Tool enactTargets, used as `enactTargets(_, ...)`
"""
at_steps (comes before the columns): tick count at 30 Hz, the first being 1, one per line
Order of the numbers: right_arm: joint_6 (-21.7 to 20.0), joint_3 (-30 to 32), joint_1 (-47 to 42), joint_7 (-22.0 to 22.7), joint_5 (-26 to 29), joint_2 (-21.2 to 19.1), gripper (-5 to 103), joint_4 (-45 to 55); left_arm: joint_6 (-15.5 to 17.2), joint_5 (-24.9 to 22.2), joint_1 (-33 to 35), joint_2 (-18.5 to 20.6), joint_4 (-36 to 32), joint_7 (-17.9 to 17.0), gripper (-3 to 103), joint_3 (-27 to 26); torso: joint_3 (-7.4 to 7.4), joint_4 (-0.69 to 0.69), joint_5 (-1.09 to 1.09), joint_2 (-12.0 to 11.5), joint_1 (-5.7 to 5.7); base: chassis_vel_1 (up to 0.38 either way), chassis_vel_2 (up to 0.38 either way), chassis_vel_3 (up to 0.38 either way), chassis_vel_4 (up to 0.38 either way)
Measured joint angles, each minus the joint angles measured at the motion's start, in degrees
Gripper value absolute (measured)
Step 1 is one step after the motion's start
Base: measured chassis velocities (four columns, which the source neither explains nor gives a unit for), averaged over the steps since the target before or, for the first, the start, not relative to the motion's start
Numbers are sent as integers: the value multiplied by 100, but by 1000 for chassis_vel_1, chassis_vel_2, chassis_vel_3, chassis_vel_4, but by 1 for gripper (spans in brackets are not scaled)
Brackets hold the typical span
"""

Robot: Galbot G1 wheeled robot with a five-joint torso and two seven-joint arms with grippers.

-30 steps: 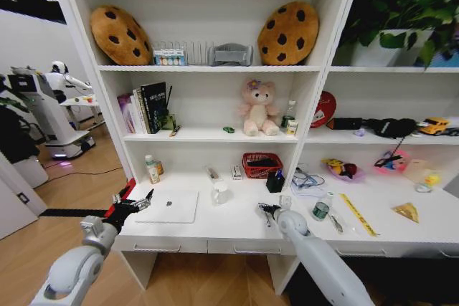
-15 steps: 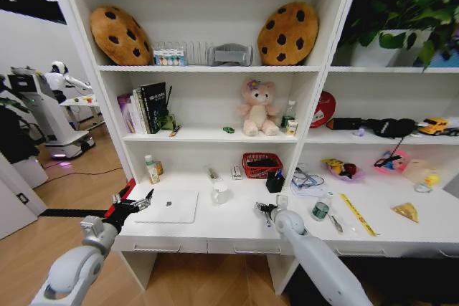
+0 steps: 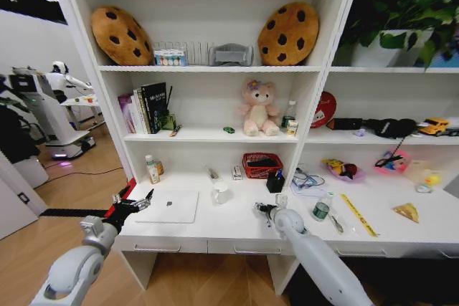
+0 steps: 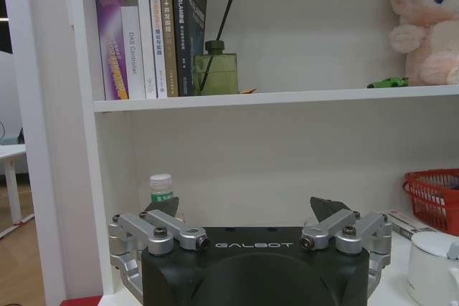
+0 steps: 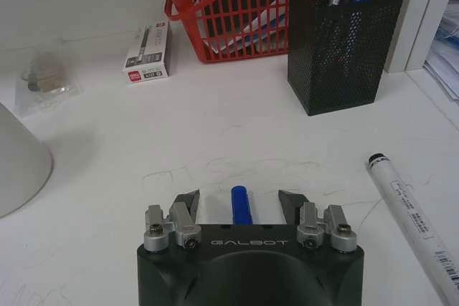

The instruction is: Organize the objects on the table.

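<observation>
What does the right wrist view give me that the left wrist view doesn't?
Right wrist view alone: the open right claw astride a blue pen on the table, a black mesh pen holder, and a white marker. Left wrist view alone: the open left claw, books, a green-capped bottle, and a pink plush bear. Both share the red basket and white mug.

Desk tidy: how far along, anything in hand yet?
Nothing looks sorted yet. The right gripper, open, straddles a blue pen on the table, short of the mesh pen cup. The left gripper hovers open beside the laptop. Ruler and marker remain loose.
</observation>
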Motion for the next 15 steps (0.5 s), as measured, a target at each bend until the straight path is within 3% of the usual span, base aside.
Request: enactTargets(15,-532,29,223,290,221,-103,68,142,0,0,0,0,0,0,100,0,2,-2,3,-2,1,0,0,0,0)
